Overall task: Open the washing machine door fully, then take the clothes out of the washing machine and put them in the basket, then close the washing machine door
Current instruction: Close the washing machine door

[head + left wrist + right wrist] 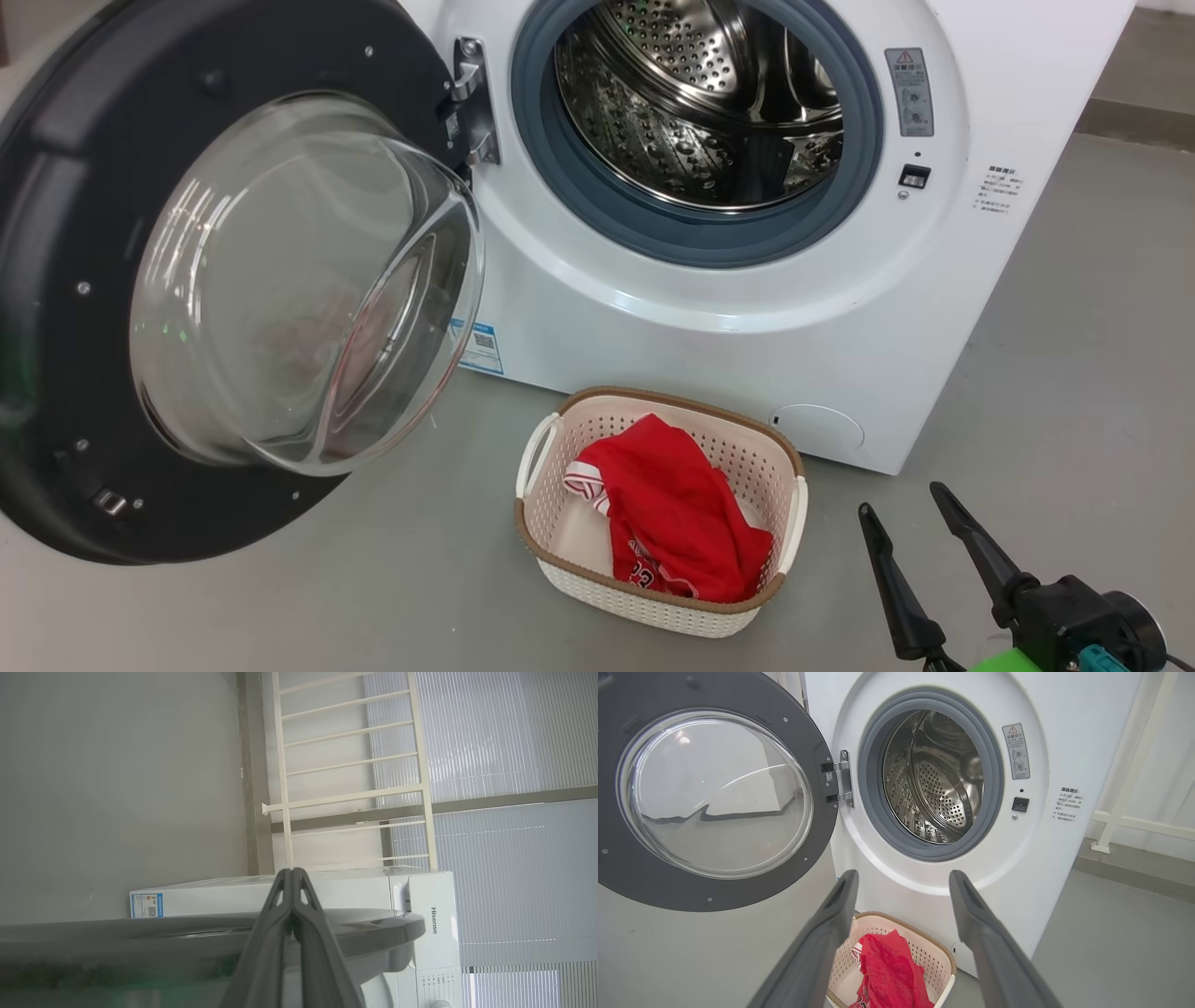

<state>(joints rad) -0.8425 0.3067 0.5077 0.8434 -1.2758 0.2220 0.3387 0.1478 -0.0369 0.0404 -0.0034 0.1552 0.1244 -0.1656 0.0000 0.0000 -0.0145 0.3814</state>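
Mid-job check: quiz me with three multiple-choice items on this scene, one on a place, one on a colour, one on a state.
1. Where are the clothes? A) in the drum B) in the basket C) on the floor
2. What colour is the basket's rim? A) brown B) blue C) green
3. How is the washing machine door? A) shut B) swung open C) ajar by a crack

Key: 1 B, they lie heaped inside it; 2 A, a brown woven-look band tops its cream walls; 3 B, the steel drum is fully exposed.
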